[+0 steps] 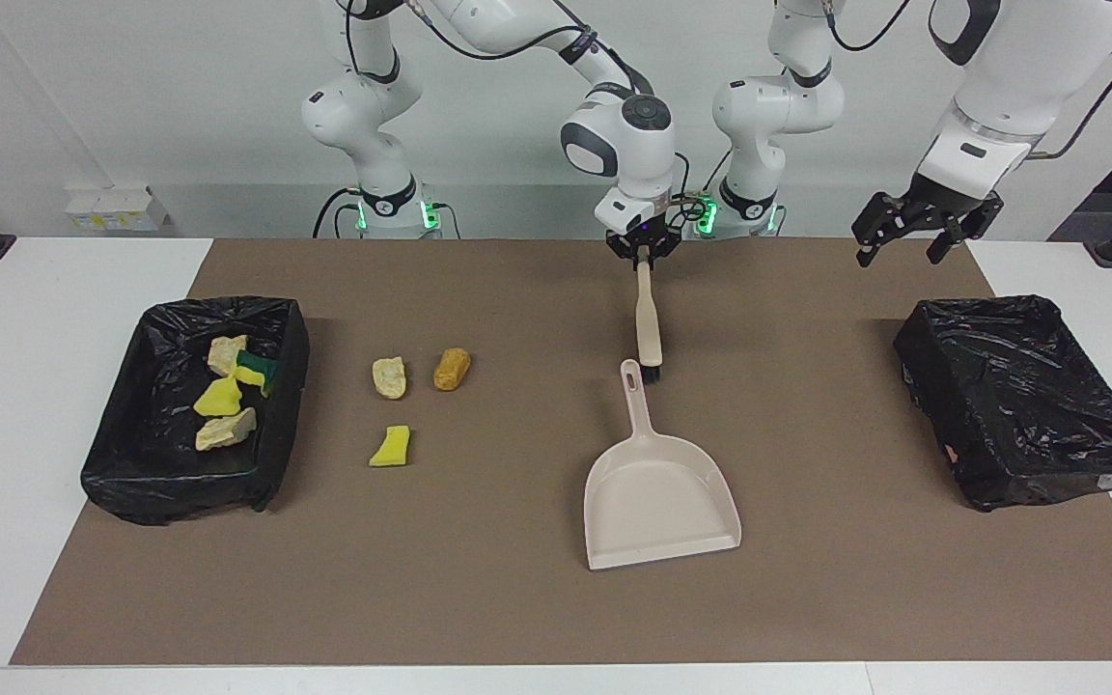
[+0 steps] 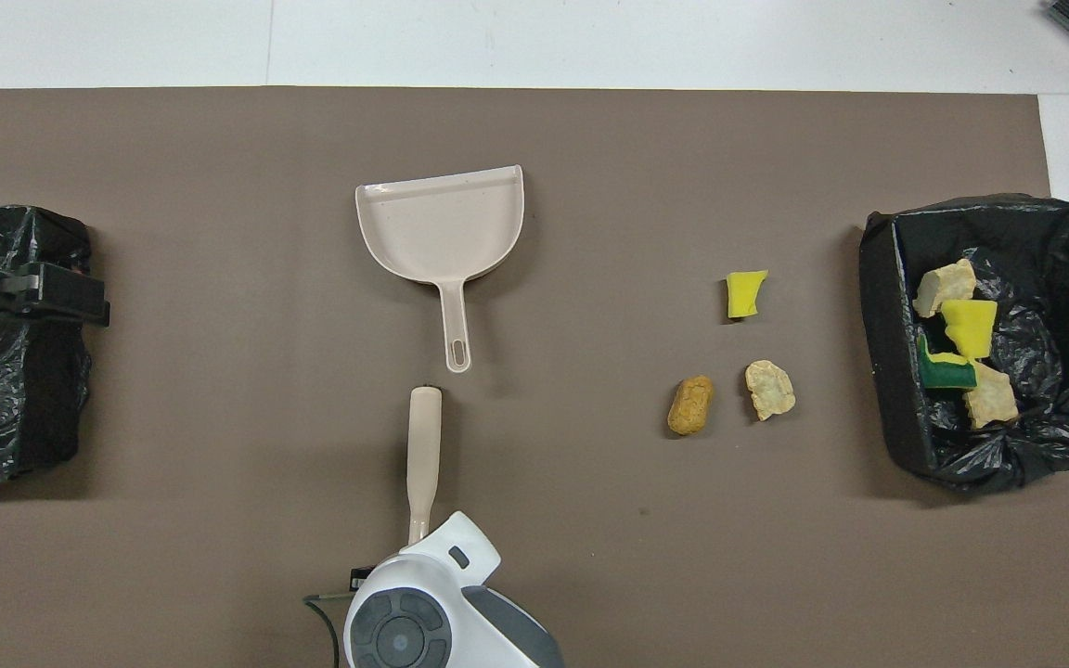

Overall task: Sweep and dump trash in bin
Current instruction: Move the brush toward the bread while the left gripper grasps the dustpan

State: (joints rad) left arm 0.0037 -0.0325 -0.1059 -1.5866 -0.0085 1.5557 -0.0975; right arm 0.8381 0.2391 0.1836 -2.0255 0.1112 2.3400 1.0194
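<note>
Seven scraps of trash are in sight. Three lie loose on the brown mat (image 1: 807,598) that covers the desk (image 1: 35,386): a pale tan scrap (image 1: 389,376), an orange-brown scrap (image 1: 452,368) just beside it, and a yellow scrap (image 1: 390,447) farther from the robots than those two. The other four sit inside the black-lined bin (image 1: 131,483) at the right arm's end of the desk: a tan piece (image 1: 226,353), a green-backed piece (image 1: 258,368), a yellow piece (image 1: 219,398) and another tan piece (image 1: 225,430) (the green one partly overlaps its neighbours).

There are two bins; the second bin (image 1: 1024,401), at the left arm's end, shows only its black liner.

One beige dustpan (image 1: 660,497) lies flat near the middle of the mat, its handle pointing toward the robots. One brush (image 1: 649,323) lies in line with it, its dark bristle end just beside the tip of the dustpan handle.

The right gripper (image 1: 644,248) is down at the robot-side end of the brush handle, jaws closed on it. The left gripper (image 1: 908,232) waits in the air near the second bin, jaws spread wide and holding nothing.
</note>
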